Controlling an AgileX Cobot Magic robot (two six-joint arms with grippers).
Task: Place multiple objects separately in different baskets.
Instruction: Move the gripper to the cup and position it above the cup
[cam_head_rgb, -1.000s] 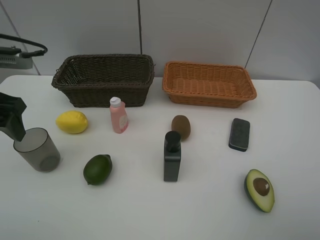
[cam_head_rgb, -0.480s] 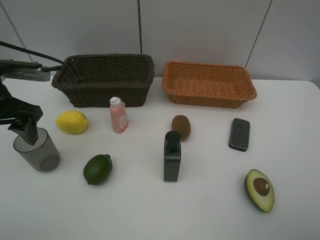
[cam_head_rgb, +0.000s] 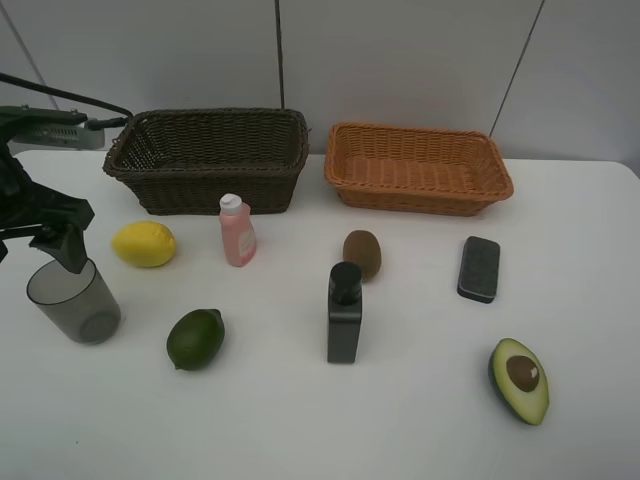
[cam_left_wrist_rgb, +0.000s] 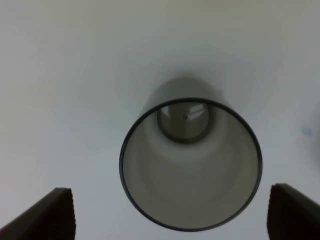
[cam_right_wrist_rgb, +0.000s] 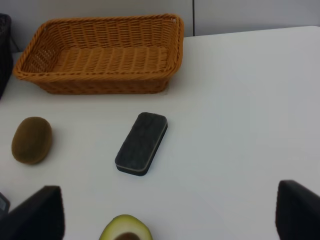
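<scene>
The grey translucent cup (cam_head_rgb: 75, 300) stands upright at the table's left. My left gripper (cam_head_rgb: 48, 243) hangs open right above its far rim. From the left wrist view I look straight down into the cup (cam_left_wrist_rgb: 190, 165), which lies between the wide-spread fingertips (cam_left_wrist_rgb: 55, 215) of the left gripper (cam_left_wrist_rgb: 170, 202). Lemon (cam_head_rgb: 144, 243), pink bottle (cam_head_rgb: 237, 230), lime (cam_head_rgb: 195, 338), black bottle (cam_head_rgb: 344, 313), kiwi (cam_head_rgb: 362, 253), dark pad (cam_head_rgb: 479, 268) and halved avocado (cam_head_rgb: 520, 380) rest on the table. My right gripper (cam_right_wrist_rgb: 167, 210) is open, holding nothing.
The dark brown basket (cam_head_rgb: 208, 158) and the orange-tan basket (cam_head_rgb: 418, 167) stand side by side at the back, both with nothing in them. The white table (cam_head_rgb: 420, 430) ends at a grey wall behind. The right arm stays outside the high view.
My left arm has come in from the left edge toward the back and right, and now stands over the cup. Nothing else moved.
</scene>
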